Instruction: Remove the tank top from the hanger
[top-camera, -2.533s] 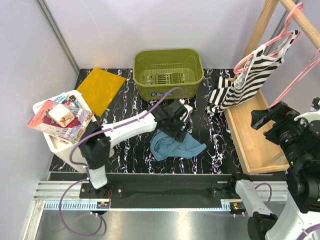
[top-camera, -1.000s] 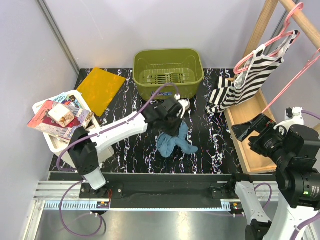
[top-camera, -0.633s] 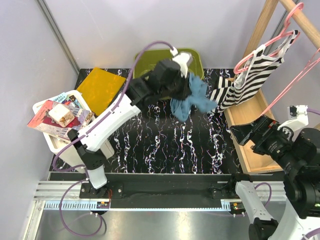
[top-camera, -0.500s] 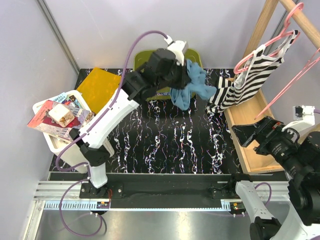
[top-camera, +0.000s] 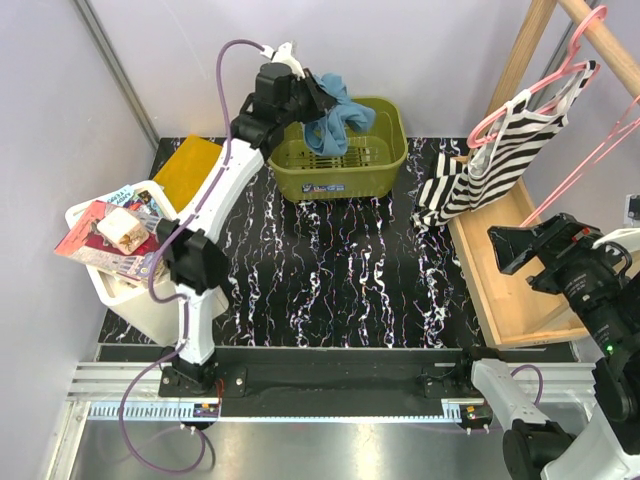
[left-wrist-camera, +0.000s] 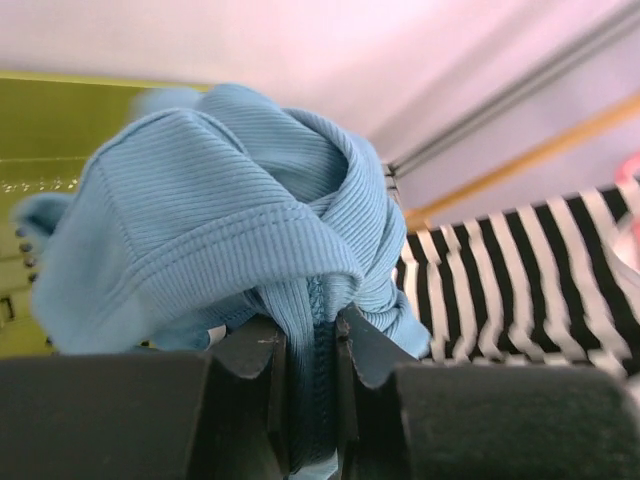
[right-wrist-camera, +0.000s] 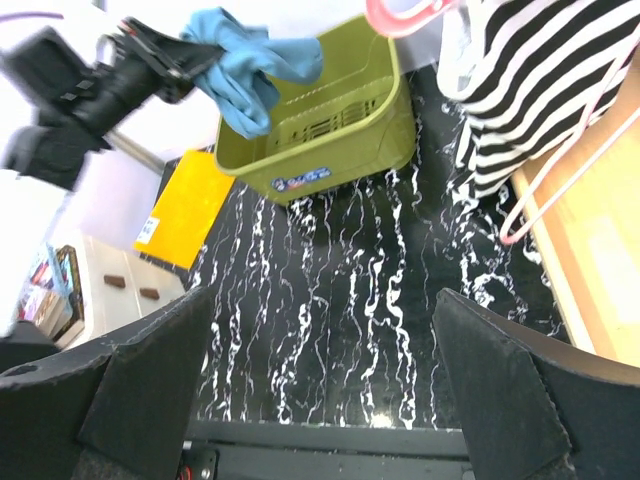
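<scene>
The black-and-white striped tank top (top-camera: 495, 160) hangs on a pink hanger (top-camera: 487, 125) from the wooden rail at the right; its hem rests on the table. It also shows in the right wrist view (right-wrist-camera: 530, 90) and the left wrist view (left-wrist-camera: 500, 290). My left gripper (top-camera: 315, 95) is raised above the green basket (top-camera: 390, 150) and is shut on a blue ribbed garment (top-camera: 338, 118), pinched between the jaws (left-wrist-camera: 310, 340). My right gripper (top-camera: 522, 250) stands open, high and in front of the rack, with nothing between its fingers (right-wrist-camera: 325, 330).
A second, empty pink hanger (top-camera: 590, 160) hangs to the right of the tank top. The wooden rack's base (top-camera: 510, 280) lies at the right edge. A yellow sheet (top-camera: 185, 170) and a white bin of books (top-camera: 115, 240) sit at the left.
The left arm has lifted the blue garment off the table and swung it up and back over the green basket. The right gripper has shifted slightly and stays open.
</scene>
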